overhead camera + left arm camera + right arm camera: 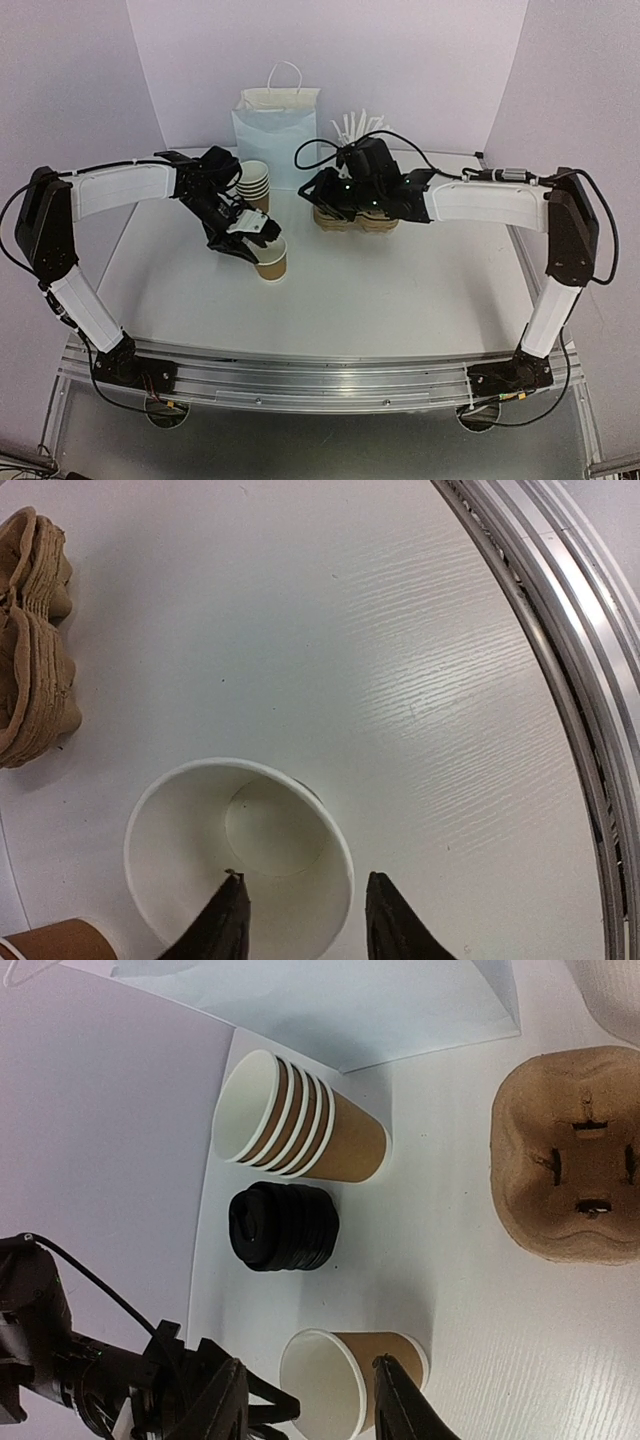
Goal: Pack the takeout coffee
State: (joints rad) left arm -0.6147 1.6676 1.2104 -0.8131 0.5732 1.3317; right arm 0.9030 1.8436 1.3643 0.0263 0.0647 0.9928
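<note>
We see the paper bag at the back, with the cup carriers before its right corner, near the right gripper, which is spread and empty. Before the bag's left corner come stacked cups, then lids, then a single cup. The left gripper straddles its wall, parted.

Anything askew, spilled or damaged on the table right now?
Nothing stands out. The lone cup stands upright and empty, the cup stack and lid stack look tidy, and the pulp carrier sits flat. No spill or damage visible.
</note>
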